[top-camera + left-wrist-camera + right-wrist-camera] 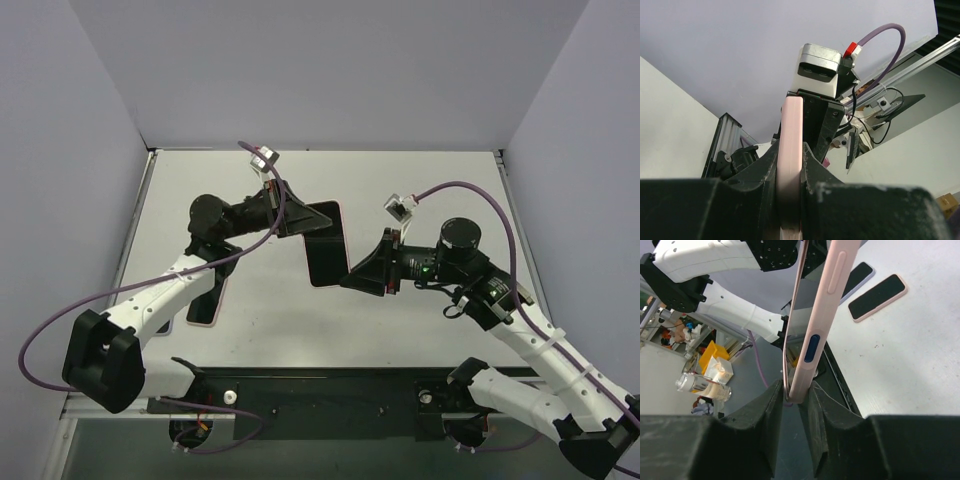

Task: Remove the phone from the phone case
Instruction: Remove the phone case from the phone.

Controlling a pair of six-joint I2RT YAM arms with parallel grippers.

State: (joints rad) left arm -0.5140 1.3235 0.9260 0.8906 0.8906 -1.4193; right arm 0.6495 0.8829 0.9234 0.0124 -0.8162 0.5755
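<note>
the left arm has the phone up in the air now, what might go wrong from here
1. The phone case hangs above the table, pinched only at its far end by the left gripper while the right gripper is still closing on its near corner. If that grip slips, it could drop.
2. In the right wrist view the fingers are still closing around the case's corner, so pulling may twist or bend it rather than free the phone.

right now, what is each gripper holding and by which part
Only the left gripper holds the pink-cased phone, by its far end; the right gripper is still closing on its near corner.
</note>
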